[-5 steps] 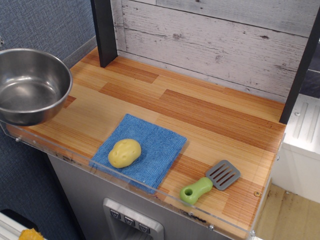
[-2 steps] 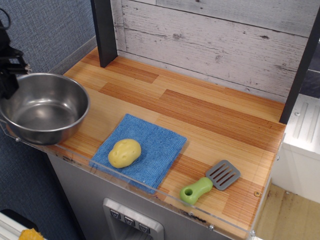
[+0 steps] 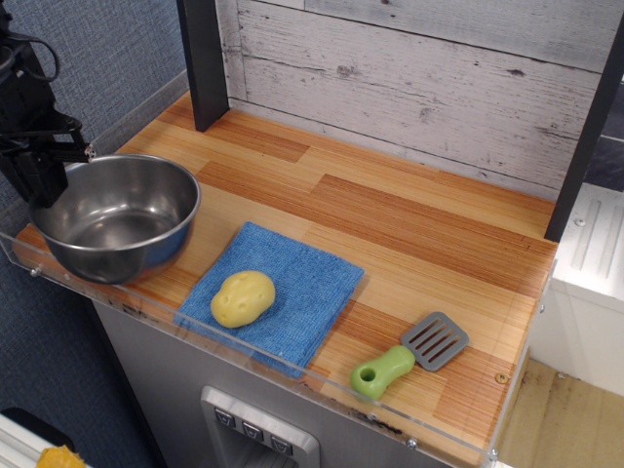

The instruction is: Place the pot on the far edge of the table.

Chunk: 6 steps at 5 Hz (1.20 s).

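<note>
The pot (image 3: 115, 216) is a wide shiny steel bowl at the left end of the wooden table (image 3: 390, 214), near the front acrylic rim. My black gripper (image 3: 47, 175) is at the far left and is shut on the pot's left rim. I cannot tell whether the pot rests on the wood or hangs just above it. The upper part of the arm runs out of the frame at the top left.
A blue cloth (image 3: 273, 294) lies at the front middle with a yellow potato (image 3: 243, 297) on it. A green-handled grey spatula (image 3: 411, 355) lies at the front right. A dark post (image 3: 204, 60) stands at the back left and a whitewashed plank wall (image 3: 419, 88) runs behind.
The pot has moved right, from hanging over the table's left end to sitting further onto it, close to the cloth. My gripper has come into view with it.
</note>
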Motion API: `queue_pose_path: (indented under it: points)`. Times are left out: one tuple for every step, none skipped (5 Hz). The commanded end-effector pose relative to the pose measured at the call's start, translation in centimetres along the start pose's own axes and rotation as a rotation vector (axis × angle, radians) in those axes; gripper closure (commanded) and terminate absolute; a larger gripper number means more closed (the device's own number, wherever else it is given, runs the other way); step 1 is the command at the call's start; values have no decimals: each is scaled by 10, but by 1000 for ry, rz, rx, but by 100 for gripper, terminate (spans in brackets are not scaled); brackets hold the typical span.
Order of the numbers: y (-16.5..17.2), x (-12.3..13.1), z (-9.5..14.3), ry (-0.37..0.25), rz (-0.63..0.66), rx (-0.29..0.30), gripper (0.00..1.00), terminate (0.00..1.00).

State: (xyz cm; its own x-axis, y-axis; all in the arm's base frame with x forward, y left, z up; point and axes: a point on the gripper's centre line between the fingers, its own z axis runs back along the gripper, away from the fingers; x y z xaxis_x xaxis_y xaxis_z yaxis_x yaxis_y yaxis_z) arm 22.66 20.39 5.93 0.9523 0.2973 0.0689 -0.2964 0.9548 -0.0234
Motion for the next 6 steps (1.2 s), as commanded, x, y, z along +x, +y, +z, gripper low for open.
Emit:
queue_pose_path:
  points:
    - [12,26,15,-60,20,66,100,0]
    - [15,31,11,-62,39,51,100,0]
    - [10,29,6,-48,33,38,100,0]
    - [7,24,1,-31,34,14,100,0]
    - [1,17,-3,-3,115,-32,0,0]
    - [-1,16,5,-11,90,-42,0,0]
